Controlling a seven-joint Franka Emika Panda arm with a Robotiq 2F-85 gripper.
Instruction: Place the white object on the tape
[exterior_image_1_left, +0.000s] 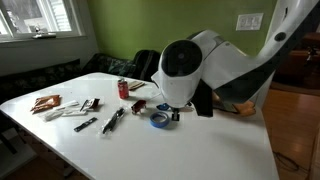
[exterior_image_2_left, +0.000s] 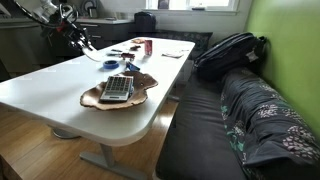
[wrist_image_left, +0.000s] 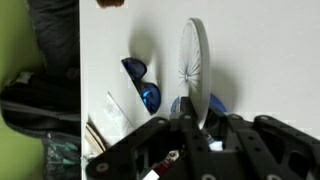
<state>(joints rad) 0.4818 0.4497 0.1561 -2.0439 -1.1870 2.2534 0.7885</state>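
My gripper (wrist_image_left: 190, 128) is shut on the white object (wrist_image_left: 192, 68), a thin round disc held edge-on and upright in the wrist view. The blue tape (wrist_image_left: 213, 106) lies on the white table just behind and below the disc, partly hidden by it and by my fingers. In an exterior view the tape (exterior_image_1_left: 159, 119) lies near the table's middle, with the arm's wrist (exterior_image_1_left: 172, 106) right above it; the disc is hidden there. In an exterior view the gripper (exterior_image_2_left: 86, 42) hangs over the far part of the table, near the tape (exterior_image_2_left: 110, 65).
A dark blue object (wrist_image_left: 142, 86) and white pieces (wrist_image_left: 115, 115) lie next to the tape. Pens (exterior_image_1_left: 112, 120) and a red can (exterior_image_1_left: 124, 88) are on the table. A wooden bowl (exterior_image_2_left: 135, 96) holds a keypad device. A backpack (exterior_image_2_left: 230, 55) lies on the bench.
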